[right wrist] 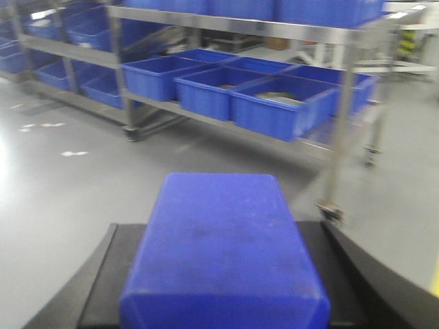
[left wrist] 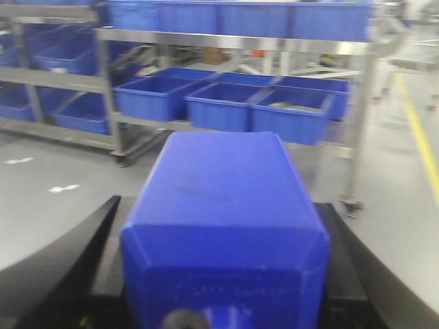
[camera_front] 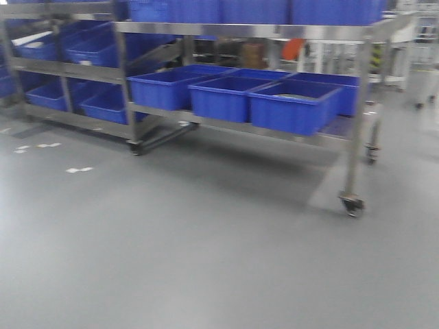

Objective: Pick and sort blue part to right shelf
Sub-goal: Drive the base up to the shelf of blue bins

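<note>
Left wrist-mounted view is showing a big blue box-shaped plastic block (left wrist: 223,240) sitting right between the two black sides of the left gripper (left wrist: 219,202). The right wrist view is showing the same kind of block (right wrist: 219,253) inside the right gripper (right wrist: 219,226). I cannot tell if either gripper is squeezing its block or just sitting open around it. I also cannot tell if this block is really the blue part. The shiny metal shelf on wheels (camera_front: 274,30) is standing well apart, ahead of both. It is holding open blue plastic bins (camera_front: 295,110), I think so parts can be dropped in from above.
</note>
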Controlling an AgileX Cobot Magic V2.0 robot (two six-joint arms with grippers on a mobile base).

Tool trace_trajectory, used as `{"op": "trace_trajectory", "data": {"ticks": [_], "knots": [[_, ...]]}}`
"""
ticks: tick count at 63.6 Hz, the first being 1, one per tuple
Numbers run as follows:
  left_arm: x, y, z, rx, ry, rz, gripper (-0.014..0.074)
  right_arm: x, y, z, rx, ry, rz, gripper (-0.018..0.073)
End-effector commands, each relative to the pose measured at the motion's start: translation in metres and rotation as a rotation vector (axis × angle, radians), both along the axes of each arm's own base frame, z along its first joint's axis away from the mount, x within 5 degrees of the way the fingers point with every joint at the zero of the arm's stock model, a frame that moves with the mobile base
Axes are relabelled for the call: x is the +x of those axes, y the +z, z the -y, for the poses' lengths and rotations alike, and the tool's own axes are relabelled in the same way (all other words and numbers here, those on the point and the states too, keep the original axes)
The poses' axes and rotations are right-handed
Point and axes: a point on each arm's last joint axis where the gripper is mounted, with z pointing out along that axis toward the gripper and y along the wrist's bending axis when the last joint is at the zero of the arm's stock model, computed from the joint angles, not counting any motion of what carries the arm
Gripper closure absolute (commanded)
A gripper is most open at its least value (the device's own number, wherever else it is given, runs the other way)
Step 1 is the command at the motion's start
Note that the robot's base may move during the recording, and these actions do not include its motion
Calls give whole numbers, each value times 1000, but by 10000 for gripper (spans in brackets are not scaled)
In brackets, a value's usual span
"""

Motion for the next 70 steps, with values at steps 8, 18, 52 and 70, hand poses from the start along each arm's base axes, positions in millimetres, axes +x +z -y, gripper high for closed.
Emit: {"op": "trace_trajectory", "data": {"ticks": [8,18,52,70], "knots": [[-1,18,0,-30,-1,113,260,0,18,1,1,-9,115,129],[-1,18,0,-35,-2,112,260,0,18,1,1,-9,115,129],[-1,18,0,-35,-2,112,260,0,18,1,0,-9,112,129],[-1,18,0,-35,-2,112,260,0,17,1,0,-9,108,129]]}}
